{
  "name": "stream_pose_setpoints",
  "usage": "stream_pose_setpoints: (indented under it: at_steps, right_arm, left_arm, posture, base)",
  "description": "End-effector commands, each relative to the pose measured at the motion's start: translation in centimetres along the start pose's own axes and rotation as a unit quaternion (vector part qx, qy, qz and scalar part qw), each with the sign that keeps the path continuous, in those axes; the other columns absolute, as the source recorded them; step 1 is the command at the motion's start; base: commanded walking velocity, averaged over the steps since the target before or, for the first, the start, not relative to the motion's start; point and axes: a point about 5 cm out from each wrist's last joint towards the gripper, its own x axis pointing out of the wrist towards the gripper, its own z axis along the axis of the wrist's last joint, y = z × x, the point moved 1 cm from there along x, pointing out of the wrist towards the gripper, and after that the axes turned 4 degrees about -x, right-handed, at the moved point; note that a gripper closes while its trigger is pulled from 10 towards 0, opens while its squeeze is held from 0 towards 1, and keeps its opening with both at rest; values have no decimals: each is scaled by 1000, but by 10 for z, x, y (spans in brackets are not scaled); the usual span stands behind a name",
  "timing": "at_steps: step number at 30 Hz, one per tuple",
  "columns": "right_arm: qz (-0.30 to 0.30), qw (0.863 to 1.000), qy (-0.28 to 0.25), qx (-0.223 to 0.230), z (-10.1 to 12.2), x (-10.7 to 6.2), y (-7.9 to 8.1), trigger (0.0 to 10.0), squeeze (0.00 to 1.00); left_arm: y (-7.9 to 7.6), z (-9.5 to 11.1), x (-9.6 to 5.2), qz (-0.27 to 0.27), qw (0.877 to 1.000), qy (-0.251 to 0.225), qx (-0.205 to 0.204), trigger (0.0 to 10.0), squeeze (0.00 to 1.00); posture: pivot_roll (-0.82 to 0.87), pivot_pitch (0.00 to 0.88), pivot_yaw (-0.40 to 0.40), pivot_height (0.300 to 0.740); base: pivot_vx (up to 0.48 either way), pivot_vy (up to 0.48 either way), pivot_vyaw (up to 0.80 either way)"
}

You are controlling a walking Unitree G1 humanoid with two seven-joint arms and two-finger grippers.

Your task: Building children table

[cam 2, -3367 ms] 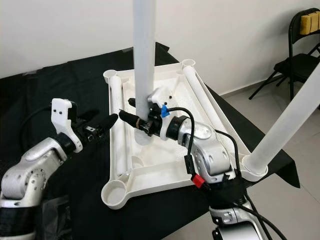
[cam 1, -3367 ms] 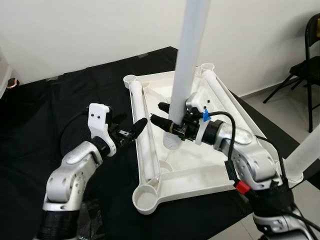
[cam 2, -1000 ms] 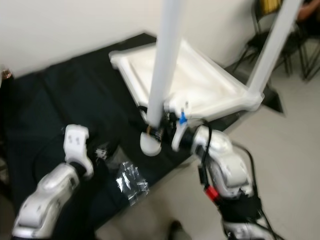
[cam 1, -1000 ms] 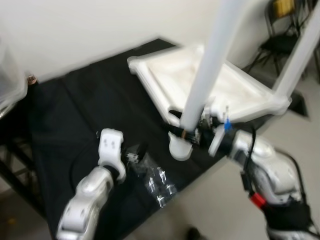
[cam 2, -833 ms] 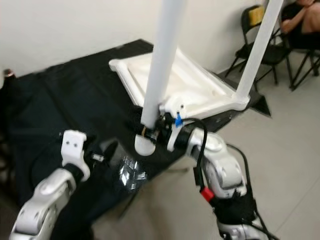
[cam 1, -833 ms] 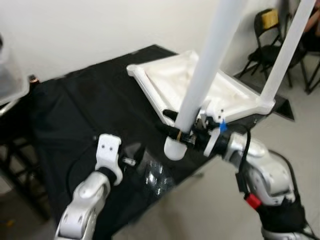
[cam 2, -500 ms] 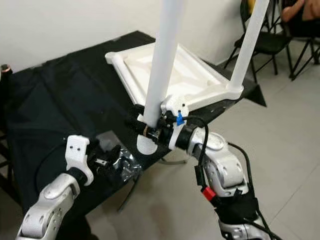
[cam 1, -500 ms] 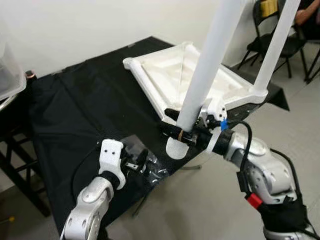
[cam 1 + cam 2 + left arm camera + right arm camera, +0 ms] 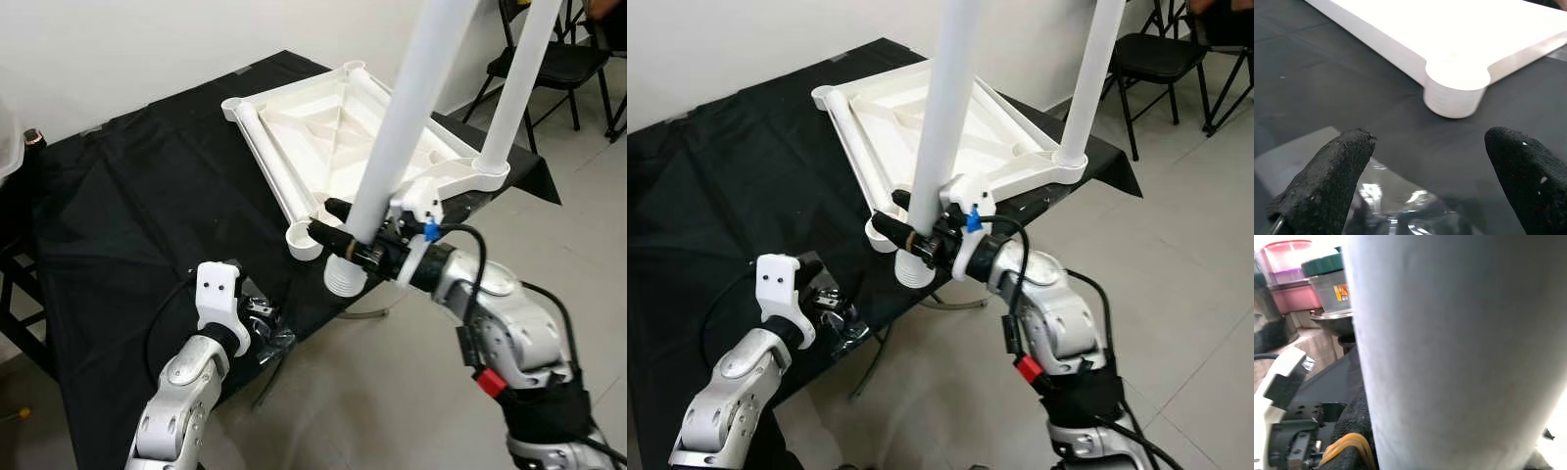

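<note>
My right gripper (image 9: 345, 235) pinches the white table leg (image 9: 392, 147) at centre frame (left gripper (image 9: 1420, 191) spread over a plastic bag (image 9: 269, 333)).

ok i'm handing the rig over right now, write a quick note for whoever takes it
Right gripper: shut on a white table leg, held upright beside the near empty corner socket.
Left gripper: open, empty, over a clear plastic bag at the black table's front edge.
Tabletop: upside down on the table.
Done: one leg standing in the right corner socket.
Left: seat the held leg, then fit the two legs lying in the tabletop.
</note>
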Motion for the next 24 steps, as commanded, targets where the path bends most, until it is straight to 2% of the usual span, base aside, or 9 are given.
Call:
stream_pose_setpoints:
  at_steps: [1, 3, 4, 8, 12, 13, 16, 18, 24]
  right_arm:
    - [-20, 1000, -19, -9, 7, 4, -5, 10000, 0]
    - [-68, 996, -51, -4, 15, 4, -18, 10000, 0]
    - [-81, 996, -44, -5, 15, 4, -22, 10000, 0]
    - [-61, 997, -23, -33, 15, 5, -20, 10000, 0]
    - [30, 999, -17, -34, 18, -1, -5, 10000, 0]
    - [30, 999, -17, -34, 18, -1, -5, 10000, 0]
    - [90, 995, -8, -50, 19, -6, 4, 10000, 0]
    - [116, 992, -4, -50, 19, -10, 5, 10000, 0]
    - [147, 988, -6, -53, 19, -12, 1, 10000, 0]
  left_arm:
    - [5, -1, -3, 7, 1000, 0, -5, 10000, 0]
    - [5, -1, -3, 8, 1000, -1, -7, 10000, 0]
    - [5, 0, -3, 8, 1000, -2, -5, 10000, 0]
    - [6, 0, -3, 8, 1000, -4, -7, 10000, 0]
    - [2, 6, -3, -14, 999, -23, -29, 10000, 0]
    - [2, 6, -3, -14, 999, -23, -29, 10000, 0]
    - [1, 5, -4, -21, 999, -20, -29, 10000, 0]
    - [0, 3, -6, -31, 999, -18, -18, 10000, 0]
    - [-4, 2, -12, -52, 998, -22, -1, 10000, 0]
  posture:
    - [-25, 122, 68, 740]
    - [-23, 124, 67, 740]
    - [-22, 125, 67, 740]
    - [-22, 125, 67, 740]
    - [-23, 128, 68, 740]
    - [-23, 128, 68, 740]
    - [-26, 134, 68, 740]
    - [-25, 141, 65, 740]
    - [-23, 163, 64, 740]
  base:
    - [356, 0, 800]
    - [375, 0, 781]
    - [371, 0, 0]
    - [372, 0, 0]
    - [90, 0, 0]
    - [0, 0, 0]
    - [0, 0, 0]
    - [0, 0, 0]
    - [0, 0, 0]
